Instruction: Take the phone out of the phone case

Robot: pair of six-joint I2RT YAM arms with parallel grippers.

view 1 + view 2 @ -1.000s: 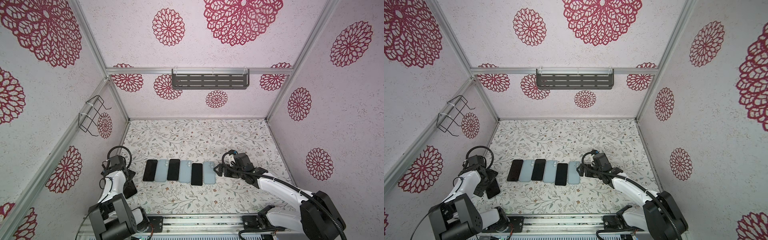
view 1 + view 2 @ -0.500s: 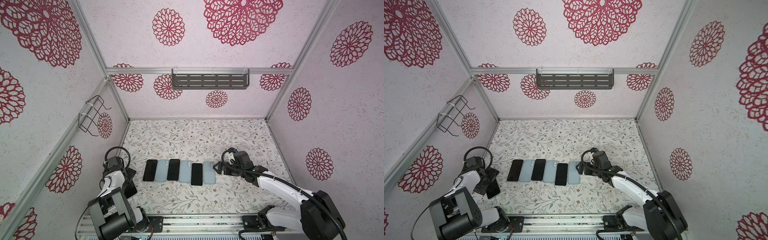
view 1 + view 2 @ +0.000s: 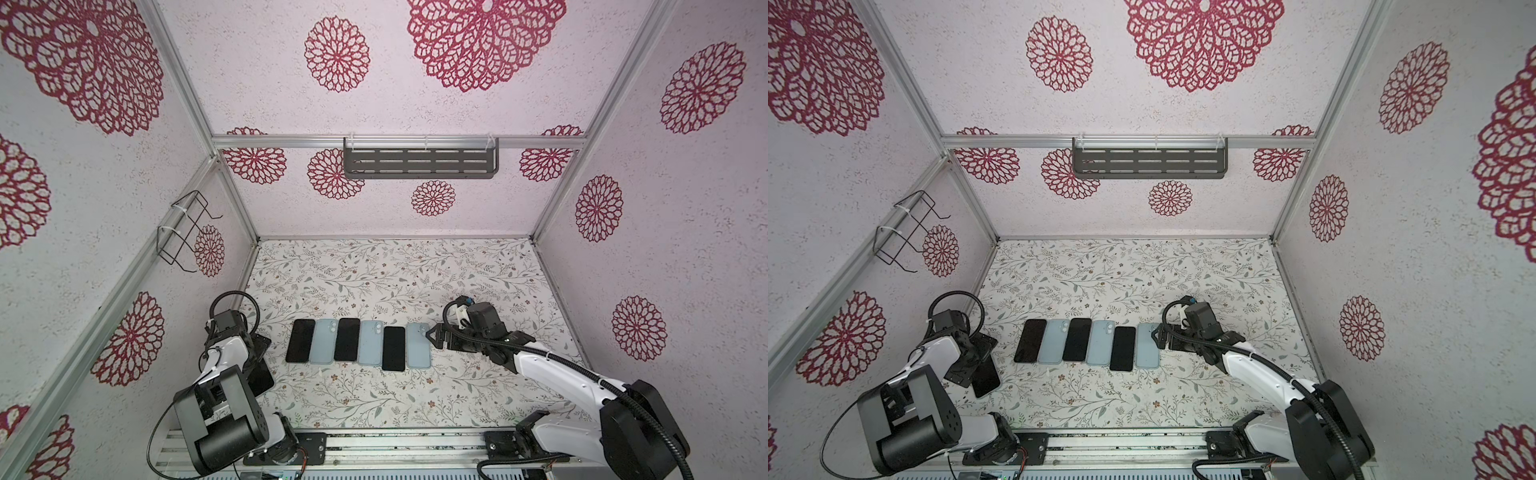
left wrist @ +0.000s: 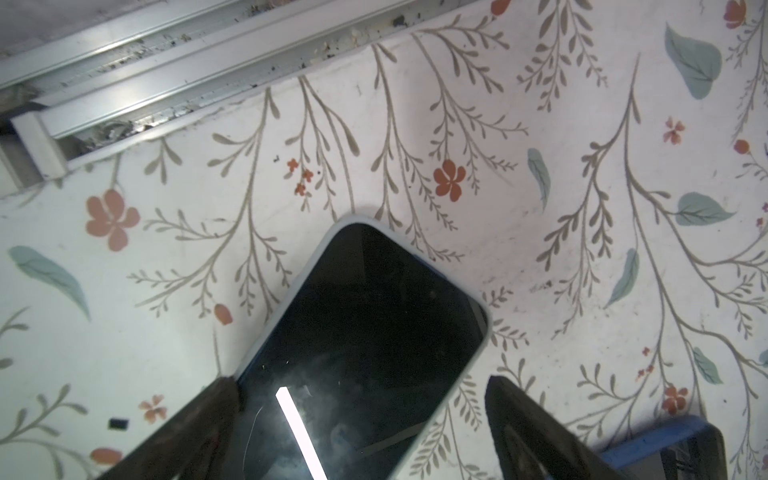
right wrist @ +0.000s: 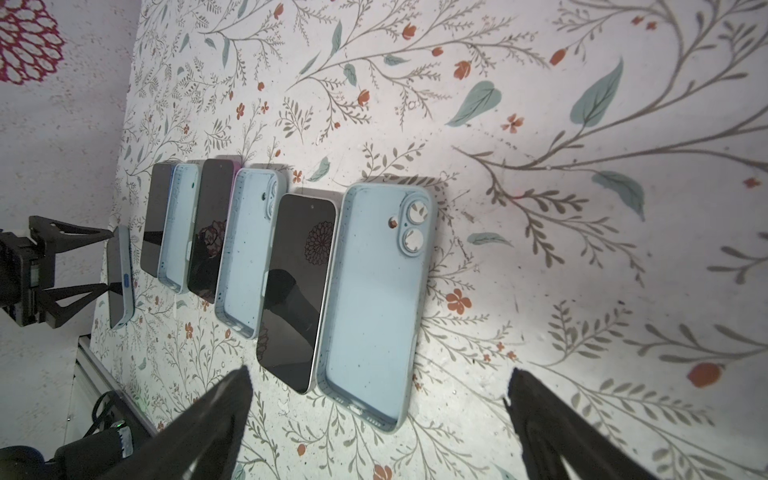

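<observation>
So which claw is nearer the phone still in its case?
Left. The left claw straddles the cased phone, open around it; the right claw is well away, open beside the end empty case.

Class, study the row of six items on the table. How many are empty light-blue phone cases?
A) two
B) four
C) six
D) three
D: in a top view the left case, middle case and right case lie empty, camera cutouts showing; the other three are bare dark phones.
</observation>
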